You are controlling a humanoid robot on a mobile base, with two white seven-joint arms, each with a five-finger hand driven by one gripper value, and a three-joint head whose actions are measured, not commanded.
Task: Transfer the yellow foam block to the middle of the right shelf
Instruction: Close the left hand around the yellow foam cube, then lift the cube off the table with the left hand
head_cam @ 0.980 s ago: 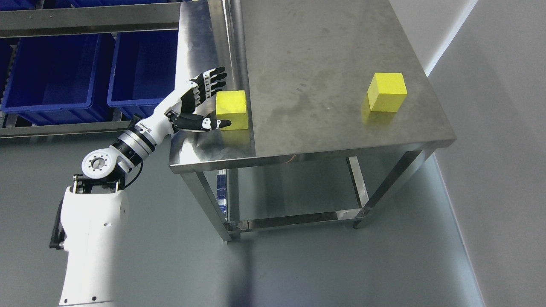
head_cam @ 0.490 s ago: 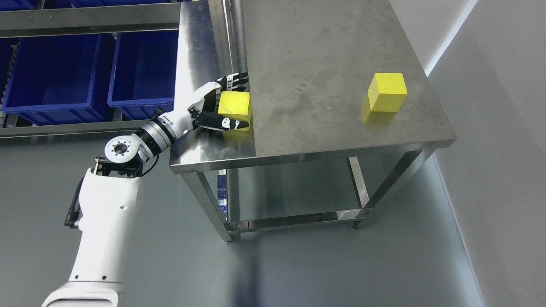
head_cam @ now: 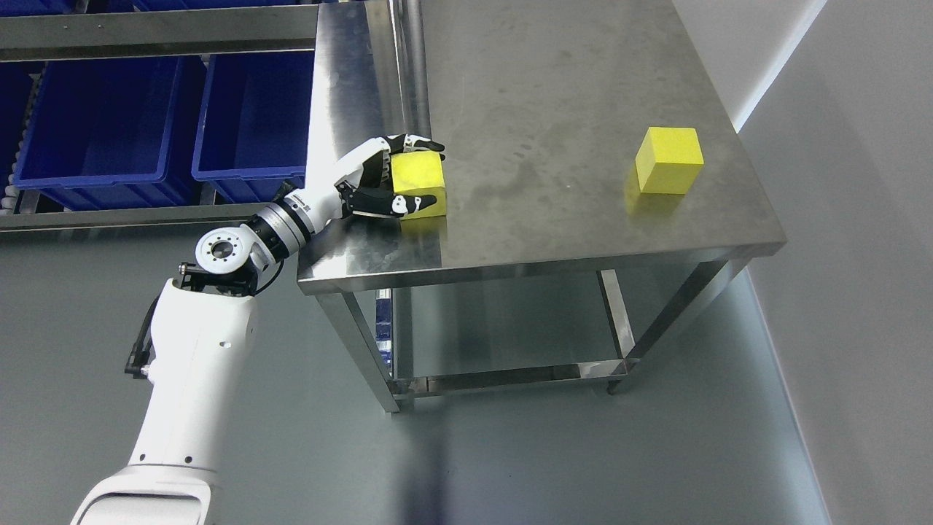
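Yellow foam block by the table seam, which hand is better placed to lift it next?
Left. The left hand already wraps its fingers around that yellow foam block; no right arm is in view.

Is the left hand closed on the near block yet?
Closed: the left hand has fingers over the block and thumb across its front.
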